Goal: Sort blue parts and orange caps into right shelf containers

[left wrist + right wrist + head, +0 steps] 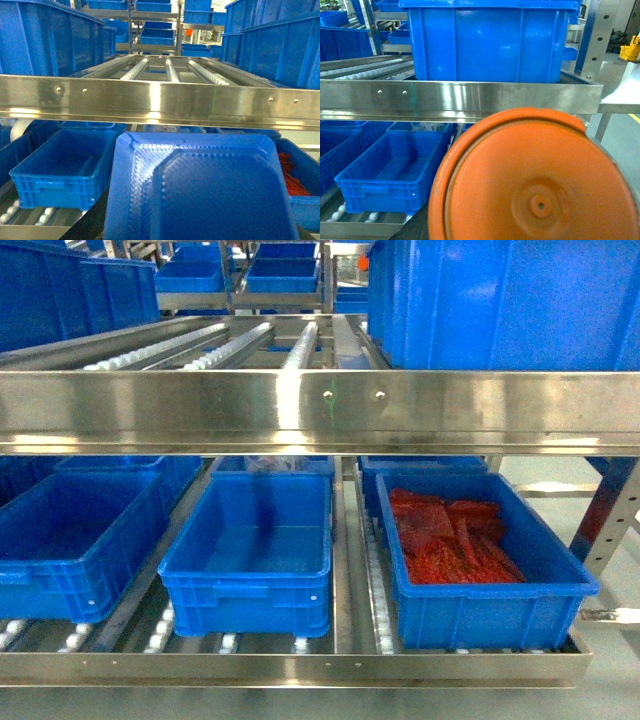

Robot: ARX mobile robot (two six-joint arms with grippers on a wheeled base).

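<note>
A blue part [200, 190], a moulded tray-like piece with a textured face, fills the lower left wrist view and hides my left gripper's jaws; it hangs in front of the shelf, held. An orange cap [535, 180], round with a small centre hole, likewise covers my right gripper's jaws in the right wrist view. Neither gripper shows in the head view. On the lower shelf stand the right shelf containers: the right blue crate [490, 610] holds red pieces [450, 540], and the middle crate [250, 585] looks empty.
A steel shelf rail [320, 405] crosses in front at mid height, above the lower crates. A third blue crate [60, 570] stands at the left. A big blue crate [510, 300] sits on the upper roller shelf, right side. The crates rest on roller tracks [375, 570].
</note>
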